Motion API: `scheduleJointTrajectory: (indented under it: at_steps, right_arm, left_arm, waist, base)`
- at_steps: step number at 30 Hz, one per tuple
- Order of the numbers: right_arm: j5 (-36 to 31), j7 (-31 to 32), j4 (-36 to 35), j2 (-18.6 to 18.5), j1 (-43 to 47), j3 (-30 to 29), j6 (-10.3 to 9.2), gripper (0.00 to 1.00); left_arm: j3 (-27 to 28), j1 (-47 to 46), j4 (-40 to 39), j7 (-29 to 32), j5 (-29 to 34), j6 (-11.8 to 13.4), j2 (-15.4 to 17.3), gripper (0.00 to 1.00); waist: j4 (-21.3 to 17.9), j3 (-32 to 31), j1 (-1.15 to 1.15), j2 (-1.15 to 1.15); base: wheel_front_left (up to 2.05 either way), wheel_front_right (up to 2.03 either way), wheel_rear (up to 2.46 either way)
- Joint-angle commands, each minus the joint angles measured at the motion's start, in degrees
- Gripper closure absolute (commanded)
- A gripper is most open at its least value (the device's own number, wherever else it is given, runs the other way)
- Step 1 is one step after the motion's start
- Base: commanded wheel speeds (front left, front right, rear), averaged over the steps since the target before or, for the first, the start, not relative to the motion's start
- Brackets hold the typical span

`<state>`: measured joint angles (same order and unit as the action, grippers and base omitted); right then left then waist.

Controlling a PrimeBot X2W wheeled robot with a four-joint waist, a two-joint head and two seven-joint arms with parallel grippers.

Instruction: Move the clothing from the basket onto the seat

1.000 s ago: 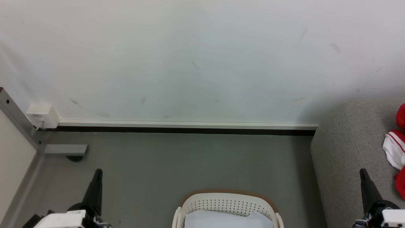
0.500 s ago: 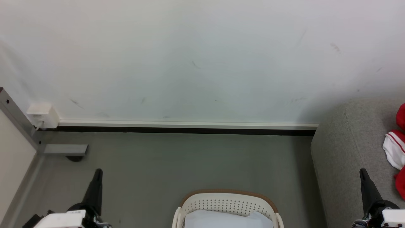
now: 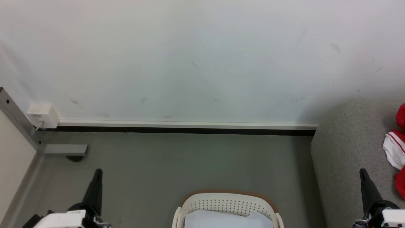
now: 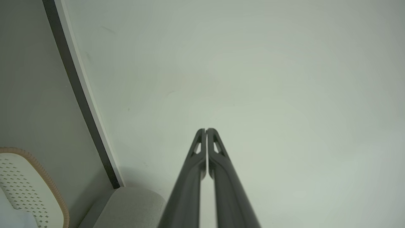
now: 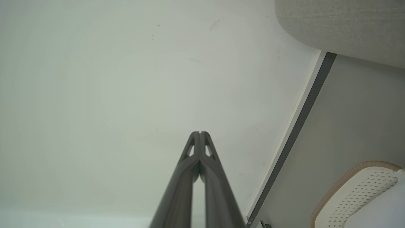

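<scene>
Fingers of the left gripper read as one dark blade in the head view, pressed together with nothing between them. Right gripper is the same, empty, seen against the seat. Both hang clear of the basket, which stands on the floor near the seat's rounded end and well short of the baseboard.

Clothing: red folds with a white cuffed panel edged in thin red stripes. It lies loose and crumpled on the seat top, in from the rounded end, and is cut by the frame. The visible part of the basket holds a pale sheet. No red is seen there, but the basket's near half is out of frame.

Left wrist view: tips touch along their length and point at bare wall. The basket wall sits low on one side, with the seat's corner just beside it.

Right wrist view: tips are closed on each other, nothing pinched. The seat end is above and the basket rim is at the lower corner.

Judgement: a carry looks finished, with the arms parked between steps. The next move calls for tilting the head down to check the basket for red fabric. If any is there, spread one gripper's fingers, lower into the basket and pinch fabric only, leaving the sheet.
</scene>
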<state>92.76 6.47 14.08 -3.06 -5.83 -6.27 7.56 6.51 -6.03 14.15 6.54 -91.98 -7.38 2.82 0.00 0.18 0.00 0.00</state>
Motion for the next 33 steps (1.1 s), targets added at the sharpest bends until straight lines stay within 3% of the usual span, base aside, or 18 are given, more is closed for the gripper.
scheduleJointTrajectory:
  at_steps: [1, 33]
  right_arm:
    - [-0.31, -0.01, -0.13, 0.05, -0.68, -0.28, -0.14, 1.00]
    - [-0.46, 0.13, -0.12, 0.13, -0.70, -0.38, -0.14, 1.00]
  left_arm:
    - [0.15, -0.44, -0.16, 0.22, -0.78, -0.29, 0.11, 1.00]
    - [0.13, -0.43, -0.16, 0.21, -0.79, -0.29, 0.11, 1.00]
  waist:
    - [0.00, 0.00, 0.00, 0.00]
    - [0.00, 0.00, 0.00, 0.00]
  base:
    - [0.00, 0.00, 0.00]
    - [0.00, 0.00, 0.00]
